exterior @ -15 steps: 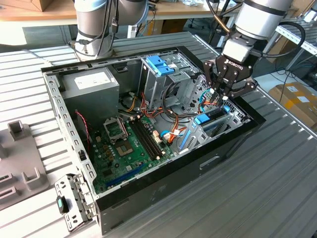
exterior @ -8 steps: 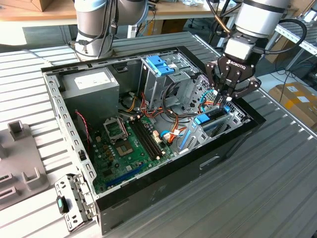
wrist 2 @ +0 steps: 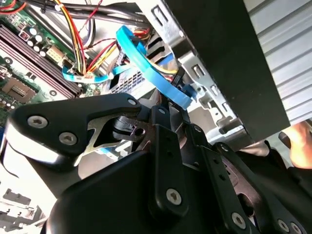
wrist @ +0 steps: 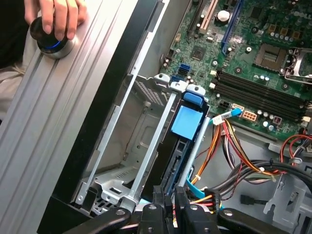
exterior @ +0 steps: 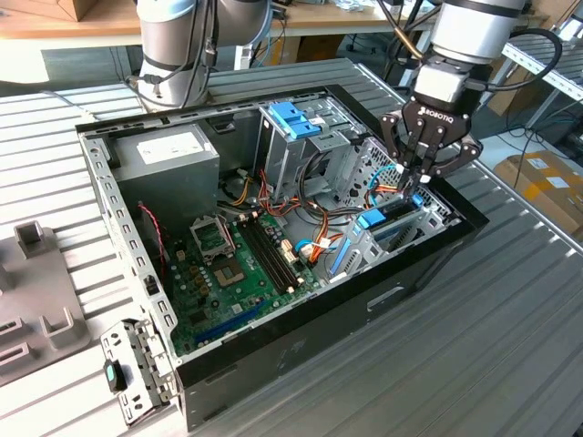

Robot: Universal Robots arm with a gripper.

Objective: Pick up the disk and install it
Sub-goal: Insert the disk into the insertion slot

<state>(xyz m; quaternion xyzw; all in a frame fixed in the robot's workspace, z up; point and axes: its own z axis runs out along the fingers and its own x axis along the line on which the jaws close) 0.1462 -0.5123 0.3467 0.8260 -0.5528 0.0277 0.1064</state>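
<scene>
Exterior view: an open computer case (exterior: 273,364) is lying on the ribbed metal desk (exterior: 510,309), with the arm reaching down at its 3 o'clock end.
Tool: the tool (exterior: 415,182) is hanging over the drive bays, its fingers drawn close together with the tips down among the blue parts; I cannot tell whether they are gripping anything.
Disk: in the first wrist view the disk (wrist: 181,146) is sitting edge-on in a slot of the silver drive bay (wrist: 131,131), its blue rail tab (wrist: 187,122) facing up, just beyond the fingertips.
Cables: in the second wrist view a flat blue cable (wrist 2: 146,63) is arching over the tool body toward the case wall.
Motherboard: the green board (exterior: 232,273) is lying at the case's centre, at 9 o'clock from the tool.
Cage: a tall metal cage with a blue top (exterior: 293,123) is standing at 12 o'clock of the board.
Person: in the first wrist view a hand (wrist: 57,17) is resting on a round knob (wrist: 48,39) on the desk beside the case.
</scene>
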